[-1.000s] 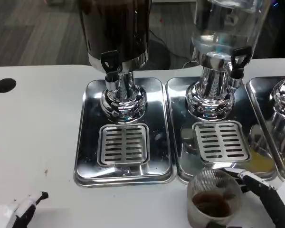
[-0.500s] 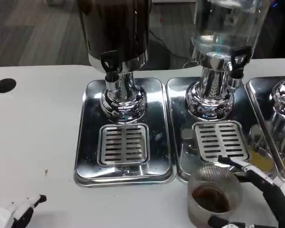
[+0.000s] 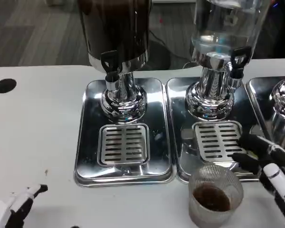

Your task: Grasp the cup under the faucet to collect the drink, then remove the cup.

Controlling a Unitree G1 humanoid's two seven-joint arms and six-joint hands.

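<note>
- Cup (image 3: 214, 199): ribbed, clear, round; dark drink in the bottom. Stands on the white worktop (image 3: 33, 137) at 5 o'clock, just off the front edge of the middle tray (image 3: 180, 156), away from any faucet.
- Right hand (image 3: 270, 173): at 1 to 2 o'clock of the cup, fingers spread, released, apart from the cup; black fingertips over the tray edge.
- Left hand (image 3: 19, 209): at 7 o'clock, low corner, holding nothing, fingers loosely apart; bare worktop around it.
- Left tray (image 3: 88, 152): polished steel, rounded rim, slotted grille (image 3: 123, 144); dark dispenser (image 3: 116, 33) above with black faucet (image 3: 110, 61).
- Clear dispenser (image 3: 225, 28): chrome base, at 1 o'clock.
- Black hole (image 3: 4, 85) in the worktop at 10 o'clock.
</note>
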